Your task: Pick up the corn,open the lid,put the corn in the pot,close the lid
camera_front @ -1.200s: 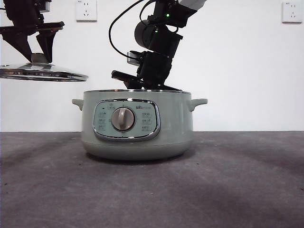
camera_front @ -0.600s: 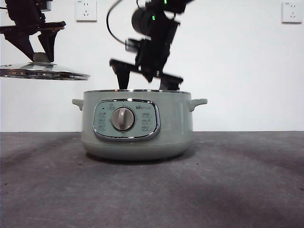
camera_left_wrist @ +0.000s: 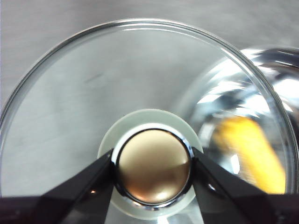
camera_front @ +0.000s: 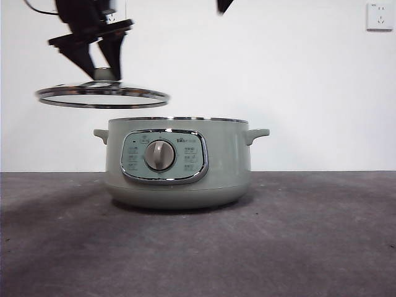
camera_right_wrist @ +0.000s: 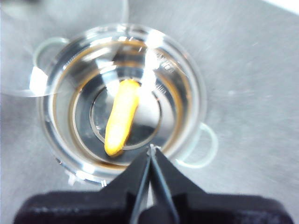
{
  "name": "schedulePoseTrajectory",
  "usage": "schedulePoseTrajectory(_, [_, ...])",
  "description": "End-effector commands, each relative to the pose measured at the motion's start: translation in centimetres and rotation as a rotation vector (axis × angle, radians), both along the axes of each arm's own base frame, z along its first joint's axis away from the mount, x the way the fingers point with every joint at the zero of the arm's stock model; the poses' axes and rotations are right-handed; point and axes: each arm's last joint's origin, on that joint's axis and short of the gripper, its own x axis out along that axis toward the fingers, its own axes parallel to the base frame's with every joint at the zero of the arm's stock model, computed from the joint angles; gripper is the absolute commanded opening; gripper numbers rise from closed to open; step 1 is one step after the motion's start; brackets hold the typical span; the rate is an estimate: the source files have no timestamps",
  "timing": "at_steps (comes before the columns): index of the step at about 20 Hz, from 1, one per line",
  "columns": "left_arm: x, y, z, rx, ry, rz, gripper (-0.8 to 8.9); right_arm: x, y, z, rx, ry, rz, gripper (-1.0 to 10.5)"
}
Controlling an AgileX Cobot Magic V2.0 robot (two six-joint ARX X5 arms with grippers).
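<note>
holding lid (camera_front: pixel 103 96), left gripper (camera_left_wrist: pixel 153 164), corn (camera_right_wrist: pixel 121 116) in pot (camera_front: pixel 229 154)

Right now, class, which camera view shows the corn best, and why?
The right wrist view: it looks straight down into the open pot, where the whole corn lies on the bottom. The left wrist view shows the corn only blurred, through the glass lid held by the left pincer. In the front view the pot's wall hides it.
</note>
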Motion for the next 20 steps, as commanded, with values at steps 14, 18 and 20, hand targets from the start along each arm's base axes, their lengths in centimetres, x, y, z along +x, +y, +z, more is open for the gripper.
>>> schedulePoseTrajectory(14, [-3.8,-9.5,1.4,-0.034,-0.053,-0.221,-0.12,-12.1,-10.3,-4.7,-0.028,-0.012,-0.104,0.0])
schedulePoseTrajectory(18, [-4.2,-10.6,1.0,-0.036,-0.03,-0.236,-0.13,-13.5,-11.4,-6.7,-0.024,0.02,-0.137,0.0])
schedulePoseTrajectory(20, [-4.3,-11.2,0.7,-0.027,-0.032,-0.242,-0.13,-14.2,-12.0,-6.9,-0.006,0.018,-0.152,0.0])
